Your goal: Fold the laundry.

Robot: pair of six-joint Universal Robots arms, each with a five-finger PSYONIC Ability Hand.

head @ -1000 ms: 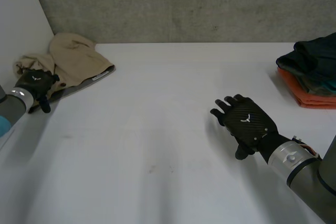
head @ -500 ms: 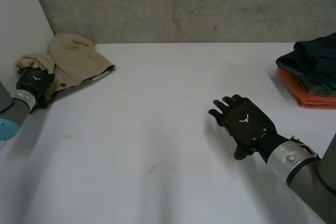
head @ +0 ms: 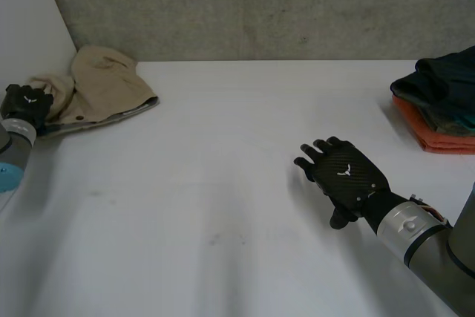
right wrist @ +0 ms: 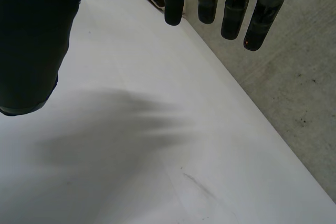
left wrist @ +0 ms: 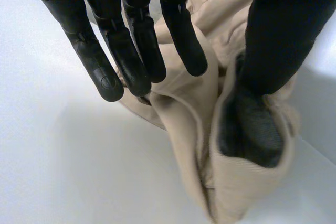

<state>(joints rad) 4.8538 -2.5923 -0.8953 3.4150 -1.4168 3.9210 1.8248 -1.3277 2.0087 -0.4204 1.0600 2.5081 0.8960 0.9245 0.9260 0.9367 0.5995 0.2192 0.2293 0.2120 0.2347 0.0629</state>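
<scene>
Across the head view, white surface (head: 223,198) under both arms, with grey concrete wall (head: 260,5) along its far edge. In the far left corner of the surface, beige garment (head: 104,83), crumpled, grey lining showing along one edge. At the right edge, stack of folded clothes (head: 438,109), well apart from the garment: dark green piece on top, orange beneath. Right of centre, over bare surface, right robot hand (head: 343,176): palm down, released, fingers straight and slightly spread, nothing held, near neither cloth. At the garment's left end, left robot hand (head: 26,103), grasping the cloth. In left wrist view: thumb sunk into a grey-lined fold, straight fingers (left wrist: 134,51) on the other side of a raised beige ridge, ridge pinched between them.
</scene>
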